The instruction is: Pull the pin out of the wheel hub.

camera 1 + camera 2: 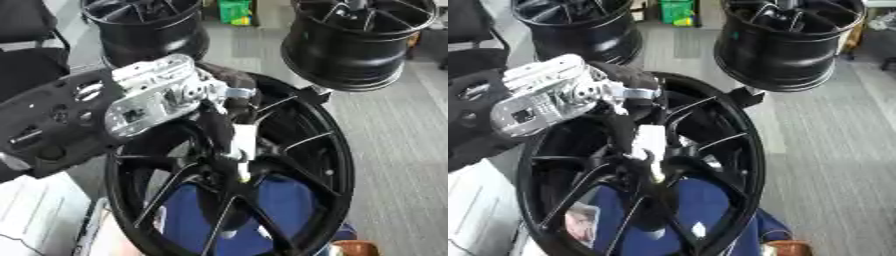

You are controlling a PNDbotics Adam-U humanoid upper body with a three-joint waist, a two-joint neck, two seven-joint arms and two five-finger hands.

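Black spoked metal wheel hub (297,165): left robot hand (223,135) reaching centre, fingers seemingly pinching small whitish pin (242,170); pin not yet out.

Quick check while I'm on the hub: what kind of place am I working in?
Probably a workshop or wheel-assembly floor: a black spoked wheel under the left hand, two more black rims standing behind, and grey carpet flooring.

Wheel hub (297,150): gloss black rim and spokes. Pin (658,172): pale yellowish tip below a white block at the centre. Left hand (219,125): black fingers, silver metal wrist section. Cloth (271,200) behind the spokes: solid blue. Two further wheels (359,40): black. Floor (394,150): grey, finely striped. Box (234,11): green.
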